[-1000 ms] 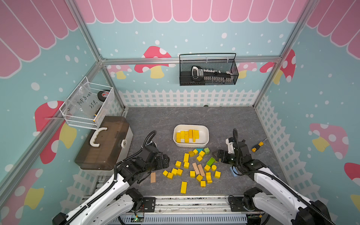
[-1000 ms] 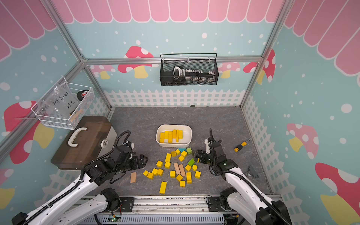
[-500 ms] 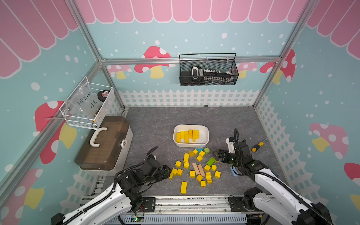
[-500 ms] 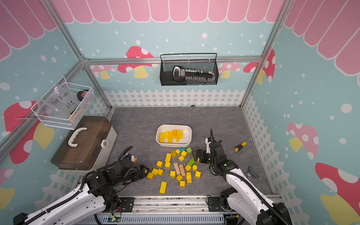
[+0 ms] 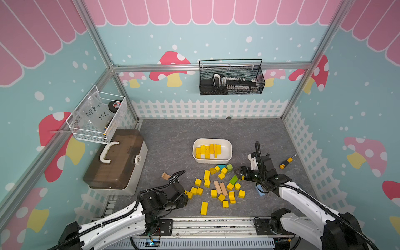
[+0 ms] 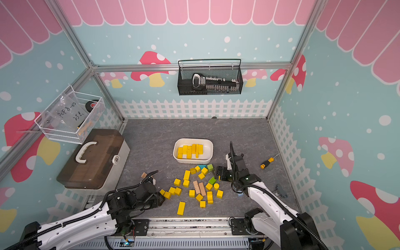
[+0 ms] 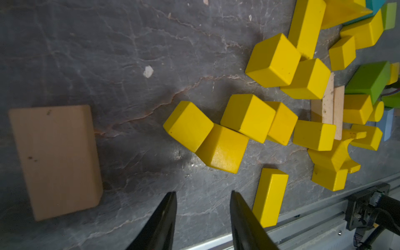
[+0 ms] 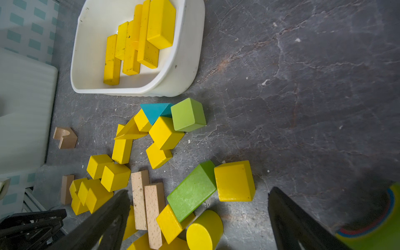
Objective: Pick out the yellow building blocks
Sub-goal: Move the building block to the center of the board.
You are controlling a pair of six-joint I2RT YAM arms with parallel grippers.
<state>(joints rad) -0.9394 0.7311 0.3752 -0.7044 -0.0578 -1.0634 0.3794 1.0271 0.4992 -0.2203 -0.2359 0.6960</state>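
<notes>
At the far left of the tabletop [image 5: 173, 138] stands a brown-lidded toolbox [image 5: 114, 160] with a white handle. A white wire basket [image 5: 97, 116] hangs on the wall above it.

The left tool [image 7: 202, 192] is low over the front edge of the tabletop. Its two black fingers [image 7: 171, 216] stand a little apart with only bare grey surface between them - it is released and holds nothing. Just ahead of its tips lie two yellow cubes [image 7: 188, 125] that touch each other. A plain tan block [image 7: 56, 160] lies flat, well apart from them.

The yellow building blocks [image 5: 206, 175] are in two places. Many lie loose in the middle front of the tabletop, mixed with two tan bars [image 5: 220, 187], a green bar [image 5: 234, 179], a green cube [image 5: 229, 167] and a teal wedge [image 5: 221, 166]. Among them are cubes, a long bar [image 5: 204, 207] nearest the front edge, an arch piece [image 5: 231, 195] and a short cylinder [image 8: 204, 230]. The others - mostly long bars - lie side by side in the white tub [image 5: 212, 139] just behind the loose group.

The right tool [image 8: 200, 190] hangs over the right side of the loose group, beside the green bar and a yellow cube [image 8: 234, 181]. Its fingers are spread wide and grasp nothing.

Near the right fence lies a small screwdriver [image 5: 285, 161] with a yellow and black handle.
</notes>
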